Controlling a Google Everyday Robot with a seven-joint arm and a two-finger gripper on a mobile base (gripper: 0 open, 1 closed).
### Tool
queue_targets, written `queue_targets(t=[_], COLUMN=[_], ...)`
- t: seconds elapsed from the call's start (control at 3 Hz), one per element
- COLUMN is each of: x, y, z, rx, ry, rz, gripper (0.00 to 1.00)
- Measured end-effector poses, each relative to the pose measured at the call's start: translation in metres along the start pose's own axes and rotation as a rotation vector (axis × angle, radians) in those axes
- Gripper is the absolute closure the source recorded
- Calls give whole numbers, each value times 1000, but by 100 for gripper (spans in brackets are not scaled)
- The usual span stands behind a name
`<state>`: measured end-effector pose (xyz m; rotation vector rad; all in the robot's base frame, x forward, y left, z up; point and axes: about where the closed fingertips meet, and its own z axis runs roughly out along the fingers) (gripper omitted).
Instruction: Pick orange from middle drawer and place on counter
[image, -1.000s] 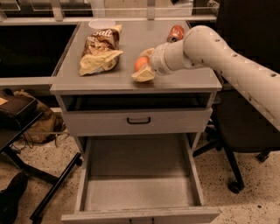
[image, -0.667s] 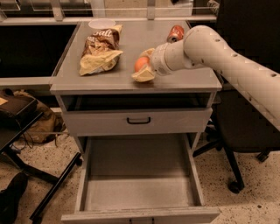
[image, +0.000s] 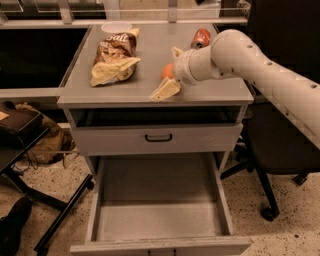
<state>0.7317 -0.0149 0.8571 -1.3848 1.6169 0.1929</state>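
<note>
The pincer (image: 164, 73) is hanging over the counter (image: 155, 45) near its front edge, right of centre, reaching in on the white arm (image: 250, 57) from the right. Its 2 fingers are standing spread, 1 lying low toward the front edge, 1 pointing toward the back. The orange (image: 167, 71) is sitting between them on the counter, probably just being set down; contact with either finger is hard to judge. The middle drawer (image: 160, 220) is hanging pulled out below, its floor showing bare. A chip bag (image: 116, 55) is lying toward the back-left corner, and a red soda can (image: 201, 37) is lying near the back-right corner. The matte grey counter is offering a flat rest, though a round fruit may roll. A black office chair (image: 280, 130) is standing at the right on a speckled floor (image: 295, 235).
</note>
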Motion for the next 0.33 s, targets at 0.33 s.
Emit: queue_targets(t=[0.33], x=[0], y=[0], z=[0], rx=[0], ry=[0], rz=[0], gripper=[0])
